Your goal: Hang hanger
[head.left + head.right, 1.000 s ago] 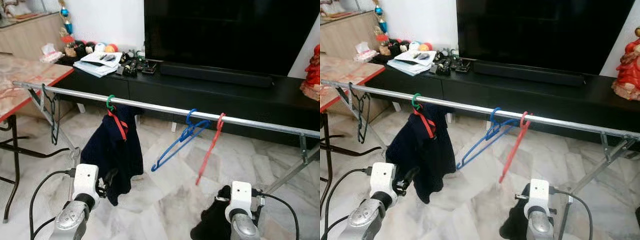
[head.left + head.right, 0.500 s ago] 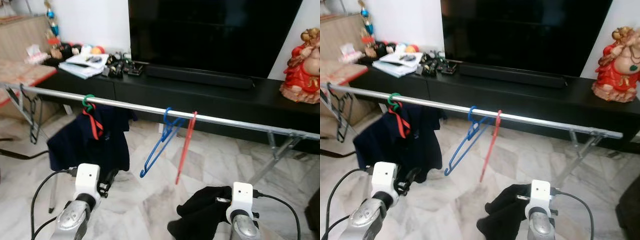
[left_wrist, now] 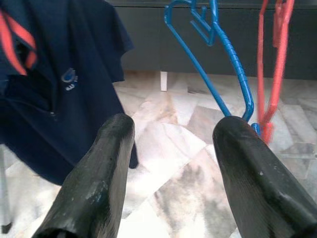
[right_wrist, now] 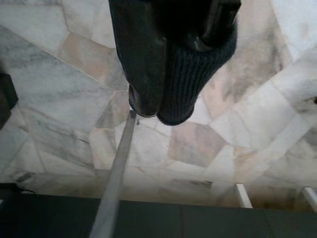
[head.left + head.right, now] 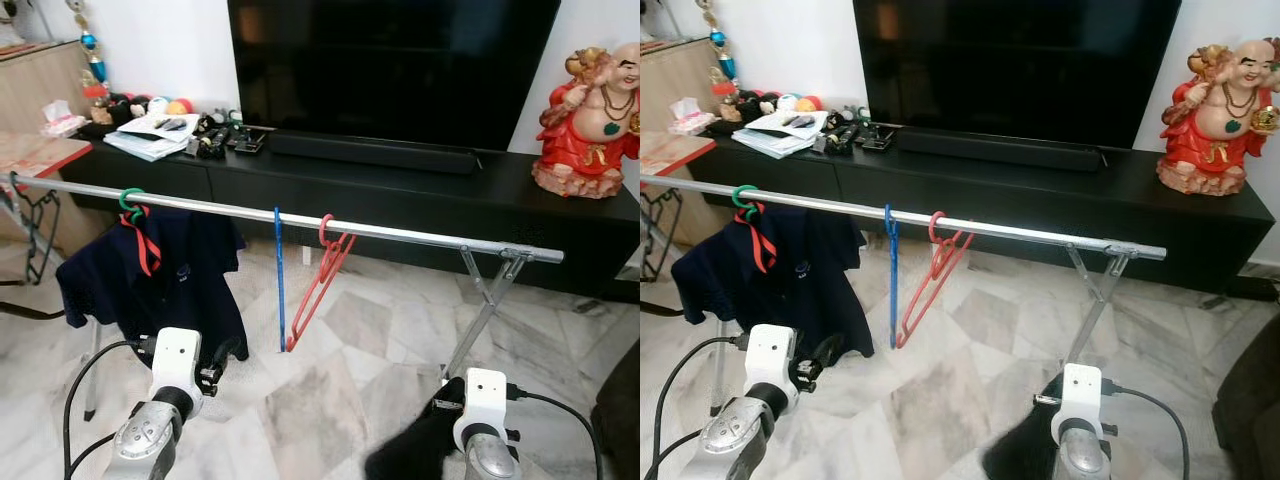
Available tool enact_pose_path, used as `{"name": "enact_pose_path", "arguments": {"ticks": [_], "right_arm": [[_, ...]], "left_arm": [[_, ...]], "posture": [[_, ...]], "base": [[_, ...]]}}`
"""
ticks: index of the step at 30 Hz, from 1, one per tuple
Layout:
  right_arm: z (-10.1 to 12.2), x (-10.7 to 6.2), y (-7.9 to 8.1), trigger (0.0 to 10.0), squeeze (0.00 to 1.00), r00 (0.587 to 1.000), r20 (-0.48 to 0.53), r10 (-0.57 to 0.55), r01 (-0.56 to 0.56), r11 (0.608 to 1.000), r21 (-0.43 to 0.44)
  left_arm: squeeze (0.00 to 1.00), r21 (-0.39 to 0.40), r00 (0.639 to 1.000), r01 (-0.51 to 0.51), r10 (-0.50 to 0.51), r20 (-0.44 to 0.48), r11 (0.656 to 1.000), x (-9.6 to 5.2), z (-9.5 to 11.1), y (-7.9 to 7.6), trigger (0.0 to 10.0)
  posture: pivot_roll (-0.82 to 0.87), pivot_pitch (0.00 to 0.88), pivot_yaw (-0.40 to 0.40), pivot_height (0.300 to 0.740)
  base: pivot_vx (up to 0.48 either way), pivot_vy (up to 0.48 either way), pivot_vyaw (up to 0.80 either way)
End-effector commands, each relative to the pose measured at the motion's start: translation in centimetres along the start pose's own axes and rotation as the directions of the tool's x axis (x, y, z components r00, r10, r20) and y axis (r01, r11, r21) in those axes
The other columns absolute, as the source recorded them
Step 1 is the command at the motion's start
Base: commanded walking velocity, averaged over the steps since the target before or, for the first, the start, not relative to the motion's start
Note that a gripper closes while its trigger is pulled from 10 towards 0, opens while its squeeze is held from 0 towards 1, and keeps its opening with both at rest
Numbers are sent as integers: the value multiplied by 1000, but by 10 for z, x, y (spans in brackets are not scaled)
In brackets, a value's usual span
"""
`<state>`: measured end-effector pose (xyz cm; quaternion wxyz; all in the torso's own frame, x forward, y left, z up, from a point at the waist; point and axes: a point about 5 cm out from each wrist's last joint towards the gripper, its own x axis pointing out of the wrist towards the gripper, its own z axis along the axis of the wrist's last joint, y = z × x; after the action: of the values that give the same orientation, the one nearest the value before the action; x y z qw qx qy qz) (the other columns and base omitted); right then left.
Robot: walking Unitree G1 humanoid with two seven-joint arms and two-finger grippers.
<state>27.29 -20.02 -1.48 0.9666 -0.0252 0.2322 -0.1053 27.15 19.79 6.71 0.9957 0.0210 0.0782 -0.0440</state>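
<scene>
A metal clothes rail (image 5: 400, 235) runs across in front of me. On it hang an empty blue hanger (image 5: 279, 285), an empty red hanger (image 5: 316, 280), and a navy shirt (image 5: 150, 285) on a green-hooked hanger. My left gripper (image 3: 173, 134) is low, below the shirt and rail, open with nothing between its fingers (image 3: 101, 173); the blue hanger (image 3: 218, 64) lies ahead of it. My right gripper (image 4: 166, 104) is low on the right, shut on a black knitted garment (image 5: 415, 458) that hangs from it.
Behind the rail stand a black TV console (image 5: 420, 195) and a big TV (image 5: 390, 60). A red statue (image 5: 590, 120) sits at its right end, papers and clutter (image 5: 160, 130) at its left. The rack's leg (image 5: 478, 315) slants down; a table (image 5: 35, 155) is at the left.
The camera has swung to the right: the rail's right end, its leg and the statue have come into view. Both arms keep their places, and the black garment stays in the right gripper.
</scene>
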Motion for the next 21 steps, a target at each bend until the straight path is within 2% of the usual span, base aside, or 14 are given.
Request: {"name": "enact_pose_path", "arguments": {"ticks": [1, 12, 21], "right_arm": [[8, 2, 6, 10000, 0, 999, 24, 23, -23, 1000, 3], [2, 0, 12, 10000, 0, 998, 3, 61, -61, 998, -4], [-2, -1, 11, 10000, 0, 998, -18, 56, -57, 998, -5]], "left_arm": [[0, 20, 1000, -5, 5, -1, 1000, -1, 1, 3, 10000], [0, 10, 1000, 4, -4, 3, 1000, 0, 2, 3, 10000], [0, 4, 1000, 15, -15, 5, 1000, 0, 3, 1, 10000]], "posture": [[128, 0, 8, 740], [128, 0, 10, 740], [130, 0, 8, 740]], "base": [[0, 0, 0], [0, 0, 0], [292, 0, 0]]}}
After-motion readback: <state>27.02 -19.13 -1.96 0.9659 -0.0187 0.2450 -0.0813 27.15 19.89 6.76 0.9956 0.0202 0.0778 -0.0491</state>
